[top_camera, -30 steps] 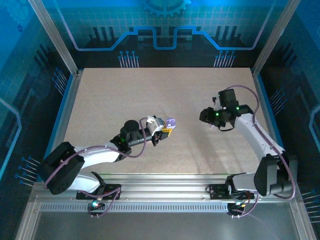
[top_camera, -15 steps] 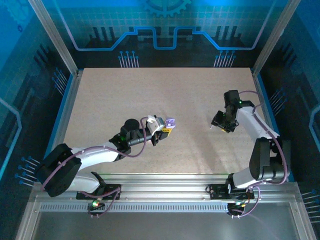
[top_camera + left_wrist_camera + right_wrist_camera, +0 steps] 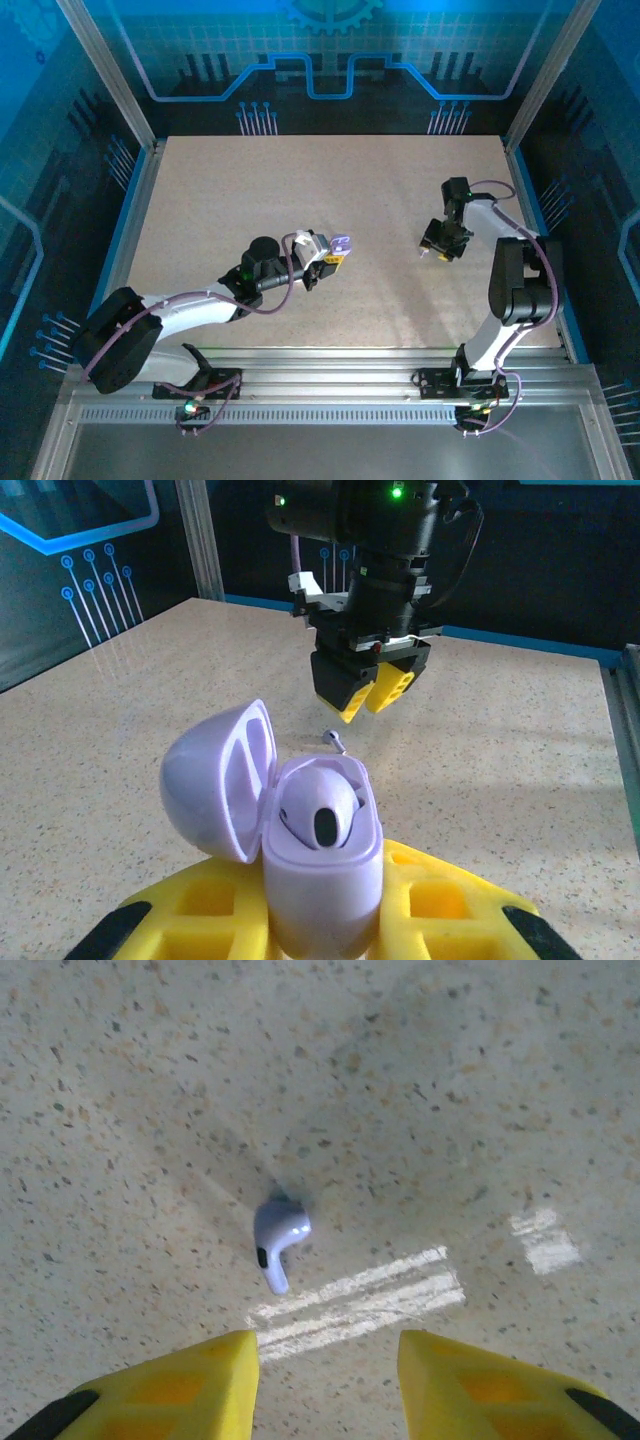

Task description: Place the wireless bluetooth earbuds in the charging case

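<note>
Tabletop | right tool shifted above earbud | left tool still grips case

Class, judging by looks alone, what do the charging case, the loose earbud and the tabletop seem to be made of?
The charging case: smooth moulded plastic, probably, pale lilac with a soft sheen on its open lid. The loose earbud: glossy whitish plastic, by the highlight on its rounded head. The tabletop: speckled beige, stone-look laminate or composite; light streaks reflect off it, so slightly satin.
</note>
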Tool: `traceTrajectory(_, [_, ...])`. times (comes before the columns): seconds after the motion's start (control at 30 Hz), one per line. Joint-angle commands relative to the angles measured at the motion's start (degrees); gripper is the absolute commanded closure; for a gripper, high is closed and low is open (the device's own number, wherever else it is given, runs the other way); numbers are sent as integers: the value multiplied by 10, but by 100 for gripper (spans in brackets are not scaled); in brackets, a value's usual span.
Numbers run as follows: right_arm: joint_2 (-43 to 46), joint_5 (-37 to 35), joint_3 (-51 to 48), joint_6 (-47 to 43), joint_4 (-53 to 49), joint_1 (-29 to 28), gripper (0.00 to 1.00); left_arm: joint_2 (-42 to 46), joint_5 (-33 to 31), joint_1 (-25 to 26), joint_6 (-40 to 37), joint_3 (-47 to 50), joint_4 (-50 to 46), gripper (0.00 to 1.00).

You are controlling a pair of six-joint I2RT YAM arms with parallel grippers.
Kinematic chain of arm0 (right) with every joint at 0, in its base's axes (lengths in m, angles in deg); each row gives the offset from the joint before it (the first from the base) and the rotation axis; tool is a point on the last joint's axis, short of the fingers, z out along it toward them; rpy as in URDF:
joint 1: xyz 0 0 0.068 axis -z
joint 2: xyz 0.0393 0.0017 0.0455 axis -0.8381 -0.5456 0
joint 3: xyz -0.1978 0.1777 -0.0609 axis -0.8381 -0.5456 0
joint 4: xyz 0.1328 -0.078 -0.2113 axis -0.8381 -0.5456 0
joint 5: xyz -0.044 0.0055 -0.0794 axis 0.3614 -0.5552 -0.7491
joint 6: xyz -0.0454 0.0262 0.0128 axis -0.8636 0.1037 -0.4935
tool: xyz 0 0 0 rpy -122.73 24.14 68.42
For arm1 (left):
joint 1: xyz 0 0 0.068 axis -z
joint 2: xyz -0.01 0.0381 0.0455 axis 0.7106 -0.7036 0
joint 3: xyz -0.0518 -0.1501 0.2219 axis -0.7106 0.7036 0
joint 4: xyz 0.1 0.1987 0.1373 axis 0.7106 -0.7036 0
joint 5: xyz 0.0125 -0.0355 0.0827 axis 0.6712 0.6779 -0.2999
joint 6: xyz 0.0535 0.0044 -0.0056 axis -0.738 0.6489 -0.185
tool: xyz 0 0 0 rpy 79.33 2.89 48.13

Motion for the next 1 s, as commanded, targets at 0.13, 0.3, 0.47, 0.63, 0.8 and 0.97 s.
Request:
traceTrajectory(0.13, [-47,19,34,-3,11,7,61,-5,-14,3,-23,-23,-9,90])
traceTrajectory(0.3, [-72,30,50,-1,15,3,64,-14,-13,3,-19,-23,-3,90])
traceTrajectory(0.47, [-92,27,71,-2,8,-1,66,-12,-19,3,-21,-24,-3,90])
traceTrajectory(0.63, [-107,11,84,-4,-9,-7,66,-6,-27,2,-27,-23,-10,90])
traceTrajectory(0.8, [-116,-8,96,-4,-29,-17,66,-4,-29,2,-30,-23,-19,90])
traceTrajectory(0.97, [-122,-20,100,-6,-38,-21,66,-4,-29,1,-31,-22,-18,90])
